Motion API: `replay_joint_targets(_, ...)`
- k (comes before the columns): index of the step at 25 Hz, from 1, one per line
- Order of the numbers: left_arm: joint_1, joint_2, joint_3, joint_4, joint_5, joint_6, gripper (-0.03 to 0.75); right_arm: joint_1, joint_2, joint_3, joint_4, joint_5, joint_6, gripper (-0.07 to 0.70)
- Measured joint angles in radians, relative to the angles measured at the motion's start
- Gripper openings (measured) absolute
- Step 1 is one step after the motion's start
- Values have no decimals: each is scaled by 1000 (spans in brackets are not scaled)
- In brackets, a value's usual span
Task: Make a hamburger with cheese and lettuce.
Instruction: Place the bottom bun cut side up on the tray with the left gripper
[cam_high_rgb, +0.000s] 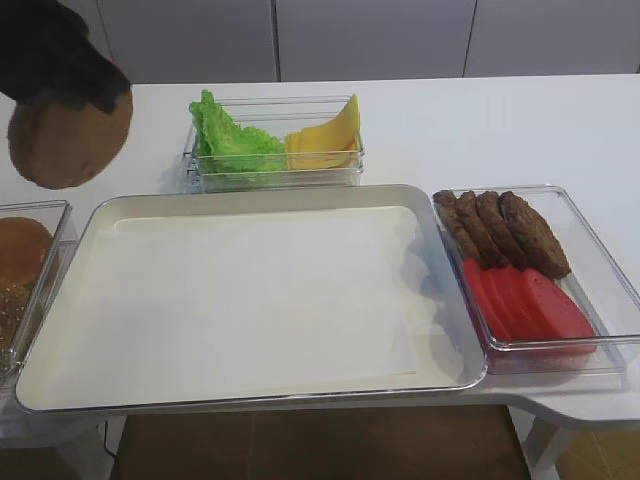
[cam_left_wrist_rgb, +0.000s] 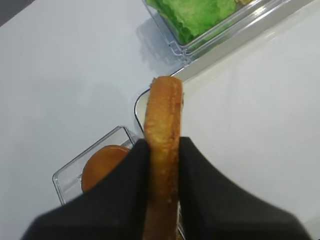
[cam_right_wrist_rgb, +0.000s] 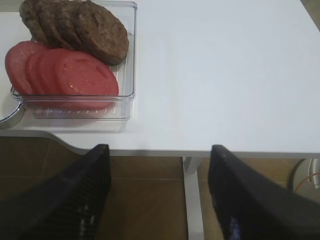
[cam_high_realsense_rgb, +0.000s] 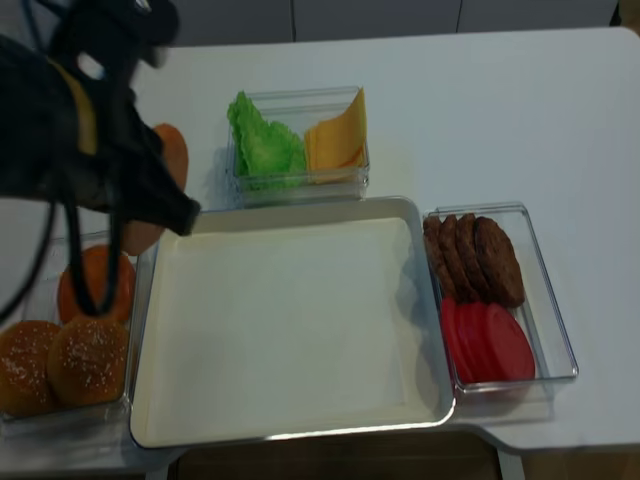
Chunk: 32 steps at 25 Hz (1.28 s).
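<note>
My left gripper is shut on a round golden-brown bun half, held on edge between the fingers. In the high view the bun half hangs in the air over the table's left side, beyond the far left corner of the big tray. The lettuce and the stack of cheese slices share a clear bin behind the tray. My right gripper is open and empty, past the table's front right edge, over the floor. It does not show in the high views.
A clear bin at the left holds several buns. A clear bin at the right holds dark patties and red tomato slices. White paper lines the tray.
</note>
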Motion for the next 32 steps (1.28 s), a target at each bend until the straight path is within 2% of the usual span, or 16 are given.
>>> replay_joint_targets(5, -150, 112, 0, 120, 57, -76, 121, 0, 0, 0, 0, 0, 0, 468)
replay_joint_targets(9, -214, 205, 0, 227, 65, -189, 121, 0, 0, 0, 0, 0, 0, 468)
replay_joint_targets(16, -219, 301, 0, 247, 65, -377, 121, 0, 0, 0, 0, 0, 0, 468)
replay_joint_targets(32, -231, 407, 0, 202, 58, -591, 120, 0, 0, 0, 0, 0, 0, 468)
